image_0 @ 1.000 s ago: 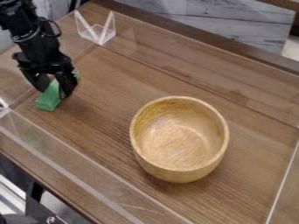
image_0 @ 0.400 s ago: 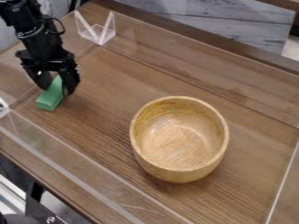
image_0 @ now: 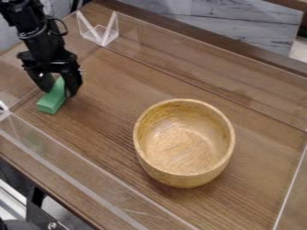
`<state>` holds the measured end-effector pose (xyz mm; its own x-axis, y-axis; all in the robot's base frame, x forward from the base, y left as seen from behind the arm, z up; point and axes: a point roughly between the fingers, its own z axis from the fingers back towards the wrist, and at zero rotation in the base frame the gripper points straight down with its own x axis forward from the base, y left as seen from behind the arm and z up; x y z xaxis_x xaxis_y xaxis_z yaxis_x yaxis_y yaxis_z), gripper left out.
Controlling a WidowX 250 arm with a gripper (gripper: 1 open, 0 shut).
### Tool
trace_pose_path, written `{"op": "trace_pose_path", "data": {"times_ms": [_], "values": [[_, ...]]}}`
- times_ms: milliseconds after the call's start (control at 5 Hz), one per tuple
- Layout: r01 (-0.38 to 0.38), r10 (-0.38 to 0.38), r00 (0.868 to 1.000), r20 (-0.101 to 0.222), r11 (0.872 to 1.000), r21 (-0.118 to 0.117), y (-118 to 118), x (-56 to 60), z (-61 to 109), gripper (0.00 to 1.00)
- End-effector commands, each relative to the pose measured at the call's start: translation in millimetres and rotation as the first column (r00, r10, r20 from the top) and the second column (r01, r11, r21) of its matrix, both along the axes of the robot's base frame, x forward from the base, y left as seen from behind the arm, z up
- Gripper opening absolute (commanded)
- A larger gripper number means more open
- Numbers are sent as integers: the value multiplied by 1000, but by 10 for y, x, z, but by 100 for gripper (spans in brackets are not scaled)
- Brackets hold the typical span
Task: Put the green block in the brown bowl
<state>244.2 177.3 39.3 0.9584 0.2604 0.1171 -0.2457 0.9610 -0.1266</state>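
Observation:
The green block [image_0: 50, 100] lies on the wooden table at the left, partly hidden by the black gripper [image_0: 56, 85] that hangs straight down over it. The two fingers stand apart, one on each side of the block's upper end, open and not squeezing it. The brown bowl [image_0: 184, 141], round, thick-walled and of light wood, sits empty on the table to the right of centre, well away from the gripper.
A low clear plastic wall [image_0: 72, 171] runs around the wooden table [image_0: 132, 81]. A clear bracket-shaped holder [image_0: 99, 29] stands at the back left, just behind the arm. A grey wall lies beyond the table.
The gripper has shifted very slightly to the right over the block. Block and bowl have not moved.

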Motion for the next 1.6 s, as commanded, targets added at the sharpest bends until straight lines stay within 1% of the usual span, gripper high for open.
{"op": "trace_pose_path", "data": {"times_ms": [0,200,400,600,1000,1400], "values": [[4,-5,1000,29,1000,28,48,95,54,100],[-4,3,1000,23,1000,22,53,101,-11,100],[-7,7,1000,15,1000,17,34,101,-29,0],[-8,8,1000,-3,1000,17,9,89,24,0],[-2,3,998,-57,1000,24,-69,61,216,0],[14,-10,994,-107,999,31,-184,38,452,0]]}}
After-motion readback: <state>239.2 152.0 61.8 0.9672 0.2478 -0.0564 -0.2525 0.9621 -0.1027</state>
